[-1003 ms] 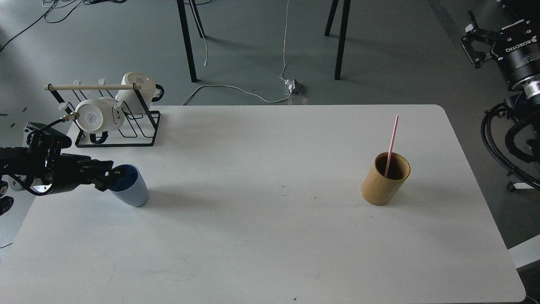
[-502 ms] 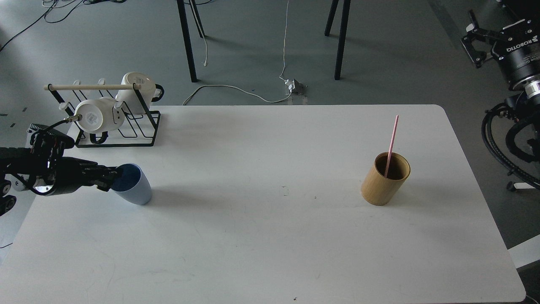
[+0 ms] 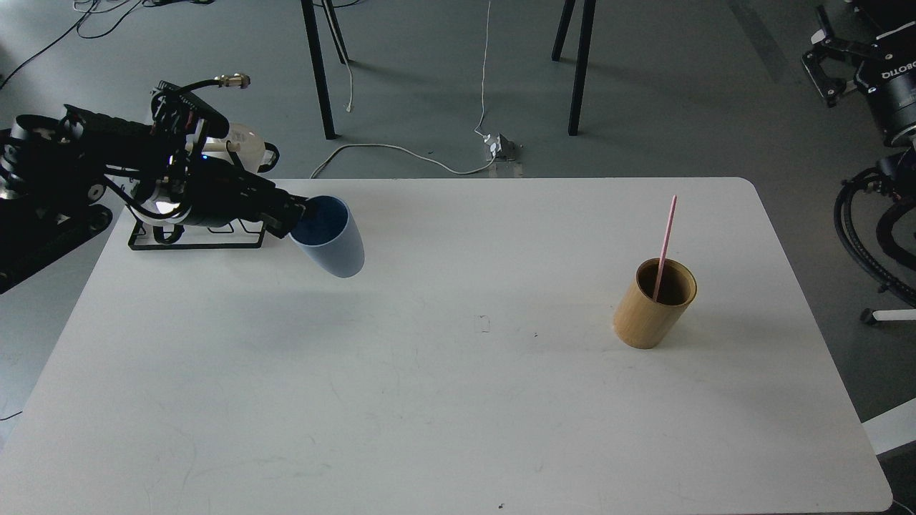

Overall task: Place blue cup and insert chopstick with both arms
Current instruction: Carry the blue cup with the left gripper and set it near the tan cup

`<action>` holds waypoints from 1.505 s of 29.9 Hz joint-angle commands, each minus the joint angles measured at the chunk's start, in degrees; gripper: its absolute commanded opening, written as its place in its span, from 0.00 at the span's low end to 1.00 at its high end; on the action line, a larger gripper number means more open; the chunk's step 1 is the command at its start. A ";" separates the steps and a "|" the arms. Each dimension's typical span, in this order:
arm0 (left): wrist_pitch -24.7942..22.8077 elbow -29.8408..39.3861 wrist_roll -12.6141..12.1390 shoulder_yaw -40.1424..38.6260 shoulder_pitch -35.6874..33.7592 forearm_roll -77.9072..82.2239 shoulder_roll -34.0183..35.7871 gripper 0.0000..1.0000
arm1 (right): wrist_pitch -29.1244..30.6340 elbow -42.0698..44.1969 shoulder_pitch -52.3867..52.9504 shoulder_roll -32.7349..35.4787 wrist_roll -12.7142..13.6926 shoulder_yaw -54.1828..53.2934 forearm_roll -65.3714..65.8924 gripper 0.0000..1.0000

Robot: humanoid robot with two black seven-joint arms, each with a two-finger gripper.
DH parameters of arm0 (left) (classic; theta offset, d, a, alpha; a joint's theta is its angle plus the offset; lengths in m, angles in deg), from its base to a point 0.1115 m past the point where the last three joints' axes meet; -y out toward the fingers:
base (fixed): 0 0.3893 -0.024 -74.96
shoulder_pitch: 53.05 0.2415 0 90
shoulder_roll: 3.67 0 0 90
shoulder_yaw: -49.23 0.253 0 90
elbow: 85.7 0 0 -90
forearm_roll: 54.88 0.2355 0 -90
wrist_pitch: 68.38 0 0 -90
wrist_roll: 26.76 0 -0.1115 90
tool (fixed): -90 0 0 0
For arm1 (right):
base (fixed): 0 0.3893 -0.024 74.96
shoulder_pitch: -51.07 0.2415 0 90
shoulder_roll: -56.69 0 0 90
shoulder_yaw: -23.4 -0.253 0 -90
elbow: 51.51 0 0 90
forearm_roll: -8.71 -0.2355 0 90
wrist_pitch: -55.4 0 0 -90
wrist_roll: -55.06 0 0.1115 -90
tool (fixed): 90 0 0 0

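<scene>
One blue cup (image 3: 328, 237) hangs tilted in the upper left of the frame, our left gripper (image 3: 297, 212) pinching its rim. The chopstick (image 3: 663, 244) leans in the tan holder (image 3: 653, 302) far right, nearer our right gripper (image 3: 834, 68), whose jaws stand apart, empty.

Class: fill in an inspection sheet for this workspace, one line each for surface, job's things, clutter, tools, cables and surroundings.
Surface: white table, faint scuffs.
Job's things: blue cup tilted, held off the table; pink chopstick standing in the tan holder.
Clutter: black rack with two white mugs, far left.
Tools: left tool shut on the cup's rim; right tool open, off the table.
Cables: white lead on the floor.
Surroundings: grey floor, black legs.
</scene>
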 commanded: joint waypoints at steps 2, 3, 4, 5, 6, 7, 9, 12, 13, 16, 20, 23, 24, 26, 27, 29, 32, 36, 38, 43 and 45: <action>-0.17 0.23 -2.40 0.27 -3.10 0.63 -12.09 0.01 | 0.00 -0.07 0.45 2.58 0.00 0.00 0.00 1.00; -0.17 0.14 -2.49 0.27 -3.19 0.98 -14.20 0.01 | 0.00 -0.16 0.46 3.20 0.00 0.00 0.00 1.00; -0.17 -0.29 -2.58 0.27 -3.02 1.77 -16.57 0.01 | 0.00 -0.16 0.54 3.90 0.00 -0.08 0.00 1.00; -0.17 -0.64 -2.66 0.44 -2.67 2.82 -18.51 0.01 | 0.00 -0.16 0.54 4.52 0.00 -0.26 0.00 1.00; -0.17 -1.17 -2.75 1.05 -2.49 4.23 -20.36 0.01 | 0.00 -0.16 0.63 4.96 0.00 -0.43 0.00 1.00; -0.17 -1.87 -2.93 2.36 -2.32 5.98 -22.38 0.01 | 0.00 -0.16 0.54 5.48 0.00 -0.61 0.00 1.00; -0.17 -3.72 -3.10 5.26 -1.88 8.27 -25.72 0.01 | 0.00 -0.16 0.54 6.10 0.00 -0.79 0.00 1.00; -0.17 -3.99 -4.07 7.04 -0.65 8.90 -30.56 0.01 | 0.00 -0.16 0.46 6.28 0.00 -2.19 0.00 1.00; -0.17 -3.99 -4.59 7.12 -0.38 8.99 -31.62 0.01 | 0.00 -0.16 0.28 6.19 0.00 -2.72 0.00 1.00; -0.17 -5.39 -6.09 7.74 0.49 10.39 -33.56 0.01 | 0.00 -0.16 -0.16 6.19 0.00 -3.16 0.00 1.00; -0.17 -10.04 -6.27 7.74 2.43 11.80 -33.91 0.01 | 0.00 -0.16 -0.25 6.19 0.00 -3.16 0.00 1.00; -0.17 -12.59 -6.01 7.74 2.43 11.71 -33.74 0.02 | 0.00 -0.16 -0.25 6.19 0.00 -3.16 0.00 1.00; -0.17 -12.95 -6.01 7.74 2.43 11.71 -33.56 0.02 | 0.00 -0.16 -0.25 6.19 0.00 -3.16 0.00 1.00; -0.17 -13.04 -6.01 7.74 2.87 11.71 -33.38 0.03 | 0.00 -0.16 -0.33 6.11 0.00 -3.07 0.00 1.00; -0.17 -13.04 -6.01 7.74 3.22 11.71 -33.38 0.04 | 0.00 -0.16 -0.42 6.02 0.00 -3.07 0.00 1.00; -0.17 -13.04 -6.01 7.74 3.66 11.62 -33.38 0.06 | 0.00 -0.16 -0.42 5.84 0.00 -3.07 0.00 1.00; -0.17 -12.60 -5.66 7.04 3.66 11.18 -33.30 0.25 | 0.00 -0.16 -0.42 5.84 0.00 -3.07 0.00 1.00; -0.17 -12.34 -5.57 6.60 3.57 10.83 -32.86 0.44 | 0.00 -0.24 -0.42 5.93 0.00 -2.99 0.00 1.00; -0.17 -12.34 -5.48 6.07 3.40 8.74 -32.51 0.49 | 0.00 -0.24 -0.42 6.10 0.08 -2.90 0.00 1.00; -0.17 -12.25 -5.57 2.04 2.96 -1.01 -29.35 0.71 | 0.00 -0.33 -0.42 6.37 0.35 -1.23 1.66 1.00; -0.17 -11.99 -5.39 -1.29 2.78 -5.14 -27.77 0.79 | 0.00 -0.42 -0.34 6.89 0.35 -0.79 4.20 1.00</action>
